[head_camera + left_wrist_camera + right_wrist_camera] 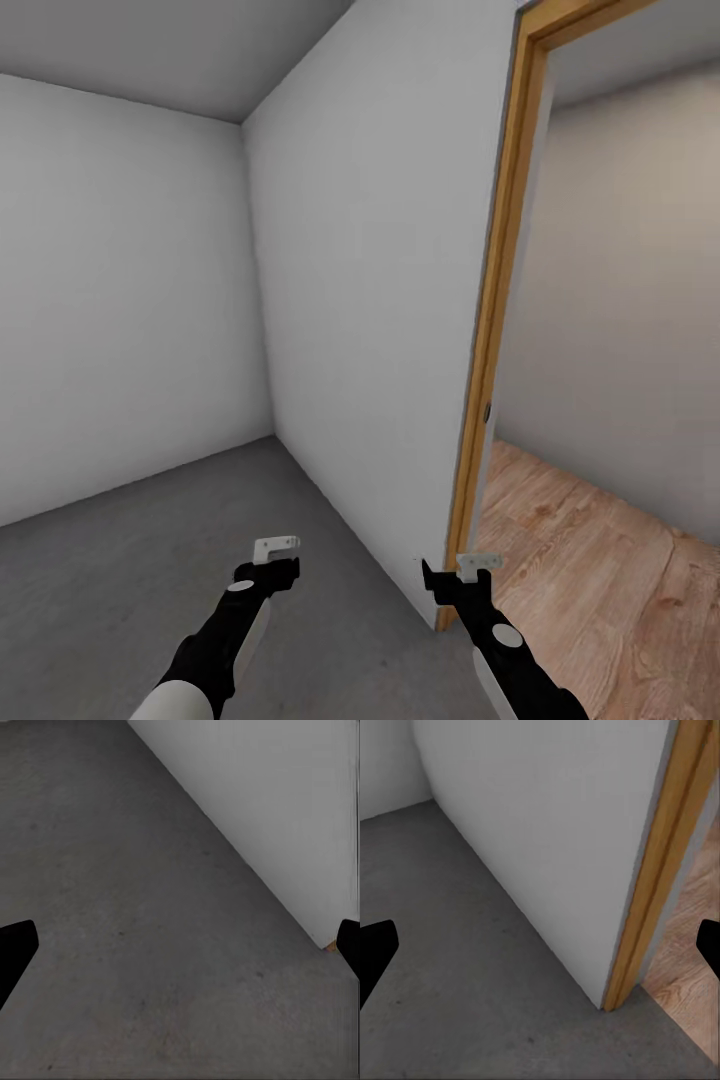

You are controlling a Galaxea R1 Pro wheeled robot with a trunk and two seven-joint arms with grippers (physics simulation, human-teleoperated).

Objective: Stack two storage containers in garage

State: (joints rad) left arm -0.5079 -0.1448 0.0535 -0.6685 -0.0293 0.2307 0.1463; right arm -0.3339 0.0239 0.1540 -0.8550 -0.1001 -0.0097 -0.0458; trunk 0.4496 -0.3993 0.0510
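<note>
grey rough concrete floor [120,580] spreads wide and bare to the left of the head view, running back to the corner where two white-grey walls [120,300] meet. a white partition wall [380,300] juts forward toward the robot and ends in a free vertical edge trimmed with a wooden door frame [495,330], whose foot meets the concrete just ahead of the right arm. past that frame, on the right, a light wood plank floor [600,560] begins, with another pale wall behind it; the seam between concrete and planks lies at the base of the frame.

both arms reach forward low over the concrete. the left gripper [277,546] hangs over bare floor, well apart from the partition, and in the left wrist view its two dark fingertips [15,949] sit far apart at opposite sides with nothing between them, so it is spread and empty. the right gripper [478,562] is near the foot of the door frame; the right wrist view shows its fingertips [375,949] likewise wide apart and empty, with the frame's lower end [619,1001] and the wall edge close ahead.

the open doorway is to the right of the frame, the widest free floor to the left.
</note>
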